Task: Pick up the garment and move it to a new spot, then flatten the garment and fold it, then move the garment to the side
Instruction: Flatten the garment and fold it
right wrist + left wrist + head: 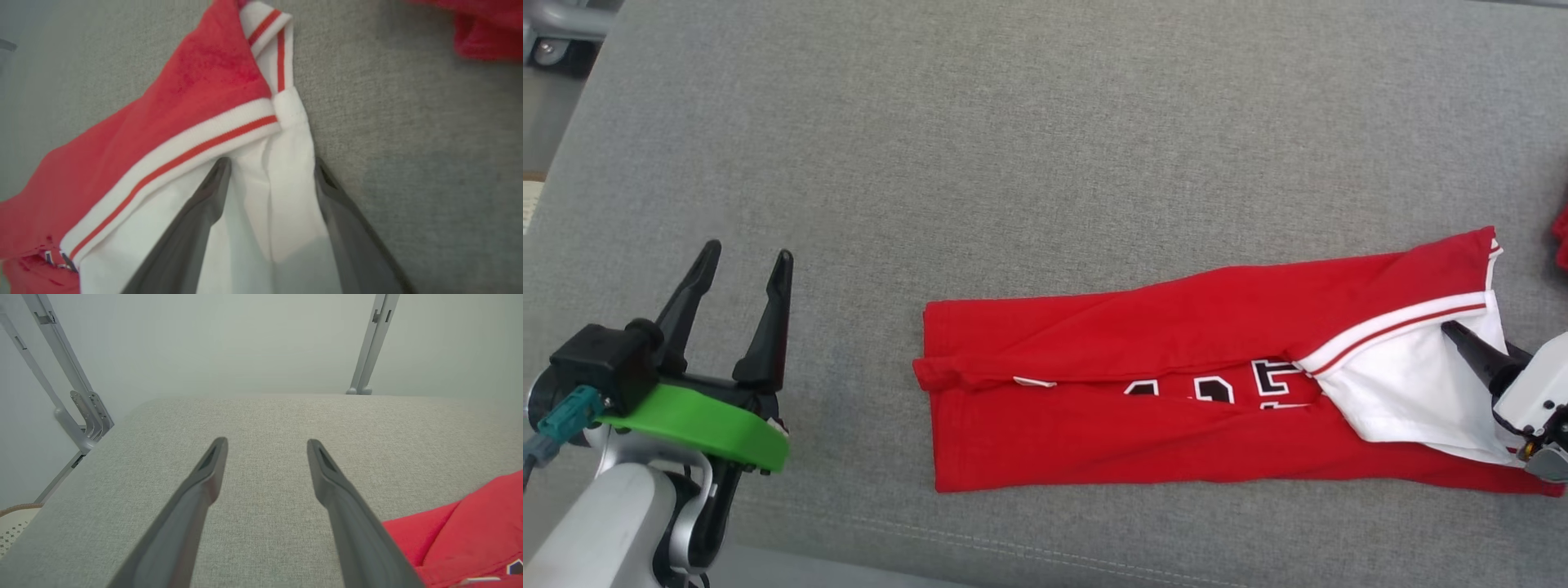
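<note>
The garment [1143,359] is a red shirt with white trim and black-and-white lettering, folded into a long band on the grey cushion [1045,147]. Its white sleeve [1405,392] lies at the right end. My right gripper [1454,331] rests there, and in the right wrist view it is open [272,162], with the white sleeve [261,212] lying between its spread fingers, just below the striped trim. My left gripper [748,250] hovers open and empty at the lower left, well apart from the shirt. In the left wrist view, its fingers [266,442] point over bare cushion, and the garment's red corner [470,526] shows at the lower right.
Another red cloth [1561,237] lies at the right edge, also seen as the red cloth [486,28] in the right wrist view. The cushion's front seam [1013,543] runs close to me. Grey metal frame legs [77,396] stand beyond the cushion's far edge.
</note>
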Robot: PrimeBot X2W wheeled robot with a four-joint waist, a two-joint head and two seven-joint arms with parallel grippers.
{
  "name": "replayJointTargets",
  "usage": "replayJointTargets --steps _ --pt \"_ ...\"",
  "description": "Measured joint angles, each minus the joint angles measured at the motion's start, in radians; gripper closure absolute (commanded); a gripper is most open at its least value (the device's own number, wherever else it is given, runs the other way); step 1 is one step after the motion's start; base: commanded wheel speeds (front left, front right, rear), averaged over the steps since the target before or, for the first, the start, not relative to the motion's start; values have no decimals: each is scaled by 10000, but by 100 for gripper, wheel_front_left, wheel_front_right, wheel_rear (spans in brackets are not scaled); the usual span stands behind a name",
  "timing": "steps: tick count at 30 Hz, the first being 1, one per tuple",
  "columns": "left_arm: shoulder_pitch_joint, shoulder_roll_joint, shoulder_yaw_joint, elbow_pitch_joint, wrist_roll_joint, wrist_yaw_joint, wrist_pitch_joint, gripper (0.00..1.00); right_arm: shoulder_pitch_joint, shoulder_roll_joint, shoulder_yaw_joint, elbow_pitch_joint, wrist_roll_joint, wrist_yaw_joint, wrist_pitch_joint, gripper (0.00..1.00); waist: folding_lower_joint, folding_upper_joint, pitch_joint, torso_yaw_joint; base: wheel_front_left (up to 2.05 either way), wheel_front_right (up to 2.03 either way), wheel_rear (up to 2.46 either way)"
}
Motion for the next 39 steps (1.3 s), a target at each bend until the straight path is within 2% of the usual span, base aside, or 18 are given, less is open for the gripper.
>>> replayJointTargets --steps 3,4,5,10,12,18,21,25,29,33,39 --pt "380 -176 194 31 -6 0 0 0 -139 121 -86 251 410 61 207 100 0 0 -89 124 0 0 0" --pt "518 -276 301 46 -29 0 0 0 -160 251 -128 282 600 159 297 100 0 0 -134 138 0 0 0" --pt "728 -337 407 77 -31 0 0 0 -175 642 -270 297 1041 290 364 100 0 0 -215 137 0 0 0" --pt "1258 -334 717 387 -44 2 0 0 -180 869 -779 330 1795 472 474 100 0 0 -318 -14 0 0 0" --pt "1509 -428 909 433 -52 2 2 0 -139 669 -1250 368 2132 472 470 100 0 0 -371 -125 0 0 0" --pt "1602 -924 1283 299 -44 2 2 0 254 -523 -2830 362 2878 443 347 100 0 0 -552 -436 0 0 0" --pt "1695 -999 1361 192 -27 2 2 0 358 -773 -3212 -276 3338 558 462 100 0 0 -653 -545 0 0 0" --pt "1922 -1026 1603 61 27 2 2 0 144 -686 -2426 -2071 3413 1252 1262 100 0 0 -683 -714 0 0 0" --pt "1941 -1080 1582 17 226 2 2 0 -170 61 -876 -3789 3382 1708 2038 100 0 0 -680 -862 0 0 0" --pt "1940 -1231 1252 2 334 -8 2 0 -301 849 512 -4311 2594 1674 2159 100 0 0 -630 -917 0 0 0" --pt "1887 -1381 922 29 454 -92 2 0 -837 2322 1875 -3894 1480 1360 2054 100 0 0 -506 -780 0 0 0"
